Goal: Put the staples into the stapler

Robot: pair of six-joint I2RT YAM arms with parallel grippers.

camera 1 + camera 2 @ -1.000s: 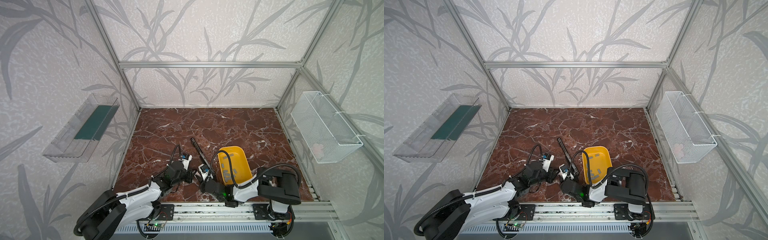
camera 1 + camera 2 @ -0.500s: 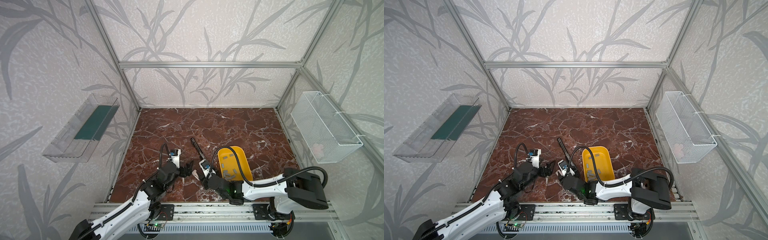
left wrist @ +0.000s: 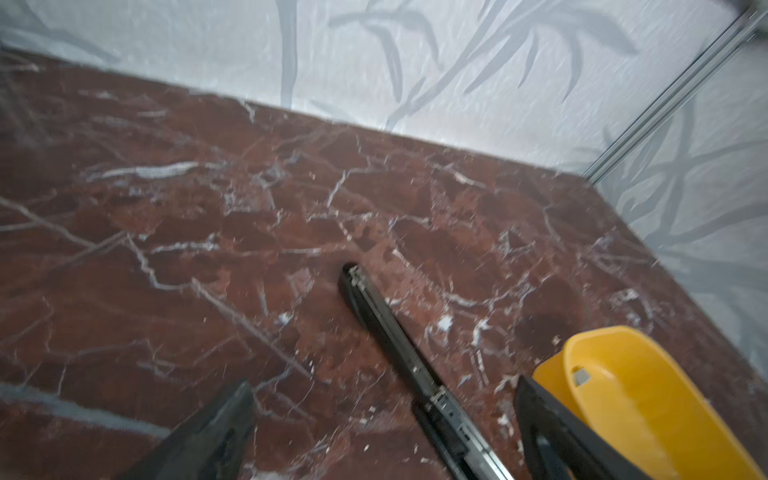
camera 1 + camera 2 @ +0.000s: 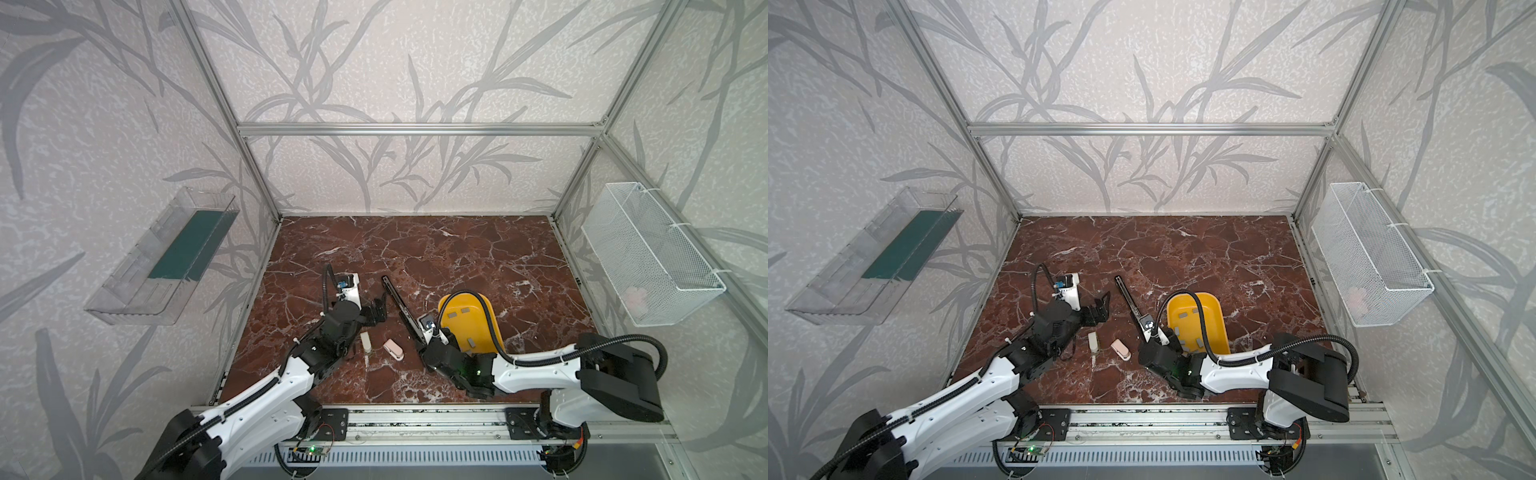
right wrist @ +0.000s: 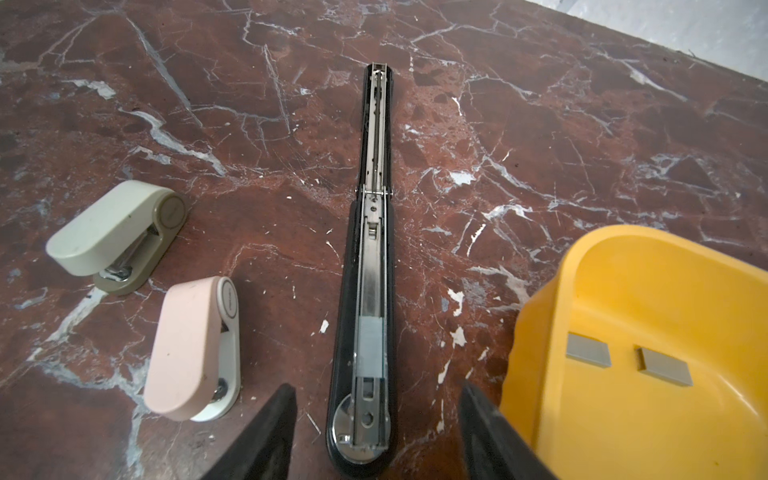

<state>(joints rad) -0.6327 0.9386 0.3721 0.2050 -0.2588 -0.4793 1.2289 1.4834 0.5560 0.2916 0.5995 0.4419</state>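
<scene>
A long black stapler (image 5: pixel 376 166) lies folded open and flat on the marble table, its metal channel facing up. A grey strip of staples (image 5: pixel 371 347) sits in that channel near the round end. More staples (image 5: pixel 588 351) lie in the yellow tray (image 5: pixel 540 332). My right gripper (image 5: pixel 376 388) is open, its fingers on either side of the stapler's round end and not touching it. In both top views my left gripper (image 4: pixel 378 309) hovers open just left of the stapler (image 4: pixel 397 299). The left wrist view shows its fingers (image 3: pixel 216 428) spread wide and empty.
Two small staplers lie left of the long one, a pale grey-green one (image 5: pixel 120 232) and a pink one (image 5: pixel 195 345). The yellow tray (image 4: pixel 461 296) stands close on the right. A wire basket (image 4: pixel 648 253) and a clear shelf (image 4: pixel 166 253) hang on the side walls.
My left gripper has opened and pulled away leftward and farther back from the stapler's near end. My right gripper has opened wider around that end.
</scene>
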